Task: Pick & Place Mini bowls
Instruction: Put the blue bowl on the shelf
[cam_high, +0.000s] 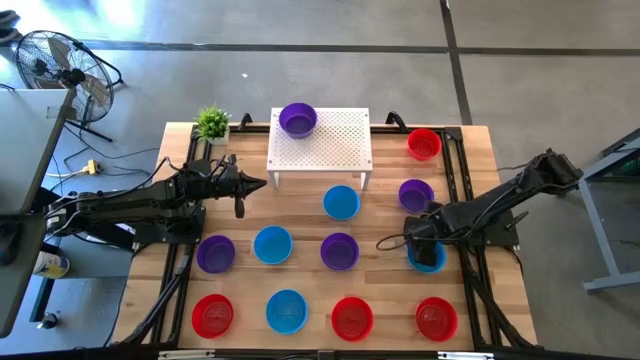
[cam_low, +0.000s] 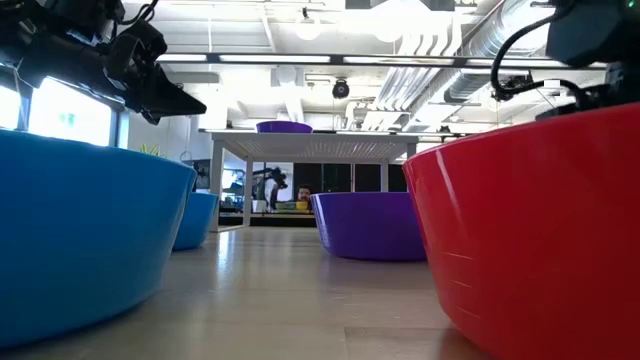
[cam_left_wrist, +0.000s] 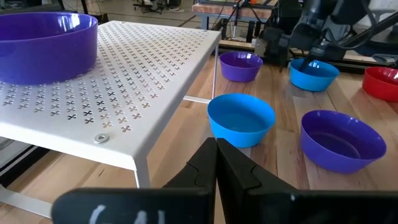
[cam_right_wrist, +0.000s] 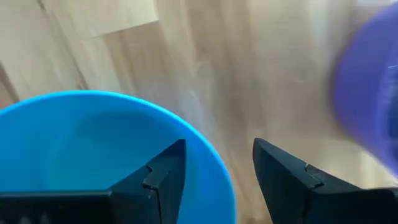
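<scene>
Right claw (cam_right_wrist: 217, 177): fingers apart, straddling rim of blue mini bowl (cam_right_wrist: 93, 149), one finger inside, one outside. Step: grasping. Next: I close on rim, then lift. Left claw (cam_left_wrist: 216, 162): together, waiting.

Gripper (cam_right_wrist: 217, 168) straddles blue bowl (cam_right_wrist: 93, 149) rim — purple blur (cam_right_wrist: 367, 93), perhaps another bowl.

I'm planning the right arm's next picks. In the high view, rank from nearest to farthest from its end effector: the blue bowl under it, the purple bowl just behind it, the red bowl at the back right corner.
From the right end effector:
1. Blue bowl, directly beneath.
2. Purple bowl, just behind.
3. Red bowl, back right corner.
</scene>
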